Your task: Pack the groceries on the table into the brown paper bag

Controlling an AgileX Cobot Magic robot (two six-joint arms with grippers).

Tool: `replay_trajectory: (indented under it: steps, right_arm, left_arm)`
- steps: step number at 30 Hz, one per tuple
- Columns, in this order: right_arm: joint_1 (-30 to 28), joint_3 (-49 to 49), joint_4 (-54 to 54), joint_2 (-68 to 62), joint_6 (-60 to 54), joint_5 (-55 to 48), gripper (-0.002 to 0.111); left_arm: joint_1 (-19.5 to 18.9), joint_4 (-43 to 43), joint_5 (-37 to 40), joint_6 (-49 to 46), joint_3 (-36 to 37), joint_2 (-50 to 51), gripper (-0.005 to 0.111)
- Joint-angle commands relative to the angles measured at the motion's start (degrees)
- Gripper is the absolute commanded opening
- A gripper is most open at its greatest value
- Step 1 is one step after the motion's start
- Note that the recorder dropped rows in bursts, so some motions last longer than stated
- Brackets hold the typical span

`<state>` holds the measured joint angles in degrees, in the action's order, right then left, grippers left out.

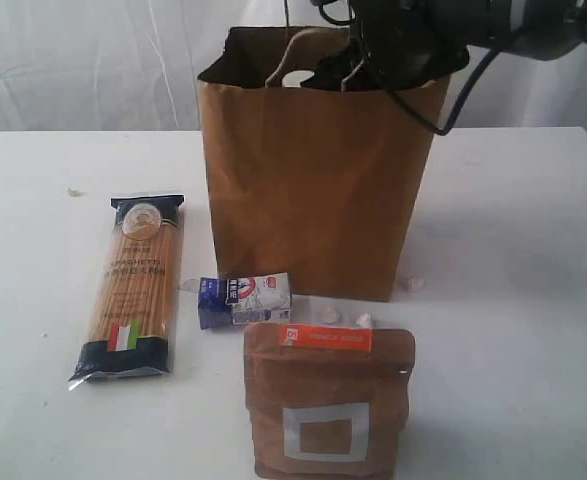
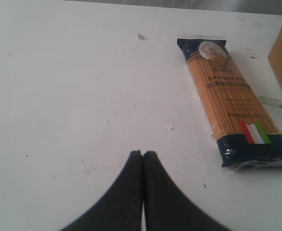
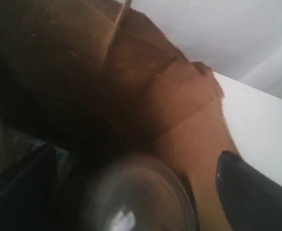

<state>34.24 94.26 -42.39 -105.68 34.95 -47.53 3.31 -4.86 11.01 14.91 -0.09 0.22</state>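
**Exterior view.** Brown paper bag (image 1: 313, 190): upright at rear centre of the table (image 1: 513, 250), mouth open for loading; right arm (image 1: 533, 30) reaches into it. Spaghetti packet (image 1: 133, 290) lies flat at left and brown pouch (image 1: 328, 400) stands in front, both judged unpacked. White curtain (image 1: 93, 60) behind.

**Left wrist view.** Left gripper (image 2: 142, 153): fingers pressed together, parked above white tabletop.

**Right wrist view.** Right gripper (image 3: 133, 159): fingers spread either side of clear jar (image 3: 136, 192) inside the bag, apparently not clamping it.

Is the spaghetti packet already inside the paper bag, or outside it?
Outside. The spaghetti packet lies flat on the table, apart from the brown paper bag.
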Motion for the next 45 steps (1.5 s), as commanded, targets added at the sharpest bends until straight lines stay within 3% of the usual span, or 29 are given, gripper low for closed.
replay_trajectory:
  steps: [1,25,31,38,42,45]
  right_arm:
    - [-0.61,0.27,-0.95,0.34,-0.89,-0.30,0.088]
    - [-0.61,0.46,-0.52,10.75,-0.66,2.15,0.088]
    - [-0.61,0.46,-0.02,14.97,-1.35,-8.99,0.088]
    - [-0.50,0.36,7.29,20.44,-33.20,-14.17,0.088]
    - [-0.64,0.36,7.60,23.10,-32.82,-22.44,0.088]
    - [-0.64,-0.31,7.80,23.83,-27.57,-22.44,0.088]
  left_arm:
    - [0.35,-0.09,-0.28,0.04,0.09,-0.22,0.000]
    - [0.35,-0.09,-0.28,0.04,0.09,-0.22,0.000]
    - [0.35,-0.09,-0.28,0.04,0.09,-0.22,0.000]
    - [0.35,-0.09,-0.28,0.04,0.09,-0.22,0.000]
    - [0.35,-0.09,-0.28,0.04,0.09,-0.22,0.000]
    - [0.35,-0.09,-0.28,0.04,0.09,-0.22,0.000]
